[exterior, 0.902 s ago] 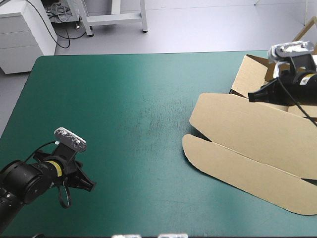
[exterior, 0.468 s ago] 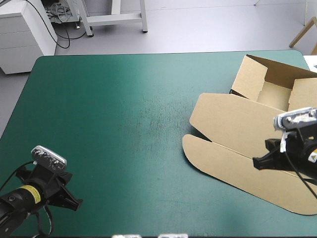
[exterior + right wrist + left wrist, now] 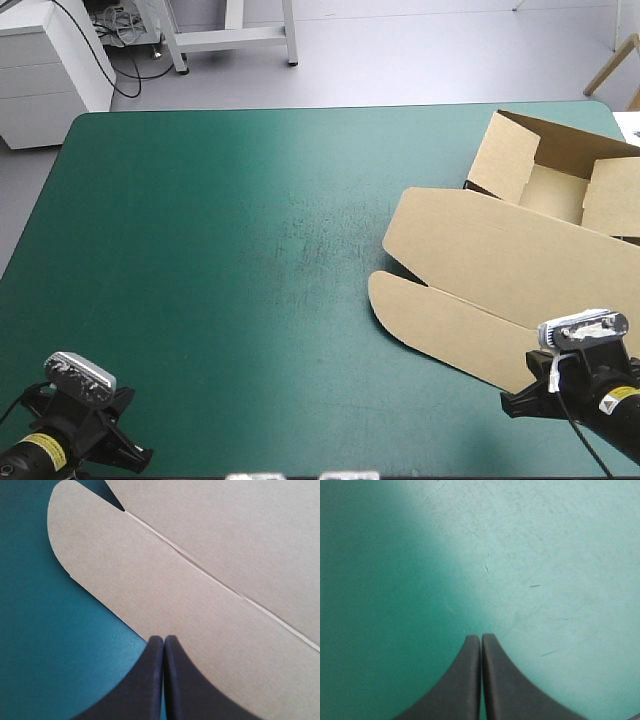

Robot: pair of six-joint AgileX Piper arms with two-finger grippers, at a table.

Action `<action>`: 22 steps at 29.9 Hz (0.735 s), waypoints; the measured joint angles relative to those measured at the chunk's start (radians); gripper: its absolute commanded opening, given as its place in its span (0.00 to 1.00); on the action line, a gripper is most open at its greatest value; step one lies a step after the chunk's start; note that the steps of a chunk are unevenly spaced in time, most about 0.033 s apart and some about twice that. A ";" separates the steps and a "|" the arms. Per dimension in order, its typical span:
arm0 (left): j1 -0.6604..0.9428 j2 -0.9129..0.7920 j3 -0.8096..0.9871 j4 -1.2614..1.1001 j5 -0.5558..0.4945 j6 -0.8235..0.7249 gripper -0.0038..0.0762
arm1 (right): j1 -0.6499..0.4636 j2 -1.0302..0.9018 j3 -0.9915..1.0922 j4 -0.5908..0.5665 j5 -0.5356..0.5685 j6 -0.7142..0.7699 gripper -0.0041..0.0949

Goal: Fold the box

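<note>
Clearly the flat-cut brown cardboard box [image 3: 500, 260] lay on the right half of the table's teal-green cover [image 3: 250, 250], only partly formed. Its tray end [image 3: 555, 190] stood with walls raised at the far right corner, while the broad lid panel [image 3: 480, 245] and the long rounded flap [image 3: 440, 330] lay flat, reaching toward the near edge. The right gripper [image 3: 508, 408] sat low at the near right, its two black fingers pressed together into one point just at the flap's near edge. No board showed between them, so it gripped nothing. The left gripper [image 3: 146, 460] was well apart from the box at the near left corner, likewise clenched on nothing, with only bare cover ahead of it.

By its look, the board would be light and stiff, springy along its scored lines, and smooth enough to slide on the cover if pushed rather than lifted. Lying this flat, it offered no lip to pinch from above. The fingers would likely need to part and take the flap at its free edge, near the middle of its length, so that it hinged along the crease [image 3: 200, 572] instead of twisting. Holding one corner alone risked buckling the flap or dragging the whole box
</note>
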 measured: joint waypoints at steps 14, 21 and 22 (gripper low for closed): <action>0.000 -0.059 0.023 0.016 0.017 0.000 0.04 | 0.000 -0.107 0.095 0.000 -0.108 -0.020 0.02; 0.000 -0.059 0.023 0.019 0.017 0.001 0.04 | 0.000 -0.107 0.095 0.000 -0.114 -0.021 0.02; 0.000 -0.059 0.023 0.019 0.017 0.001 0.04 | 0.000 -0.107 0.095 0.000 -0.118 -0.021 0.02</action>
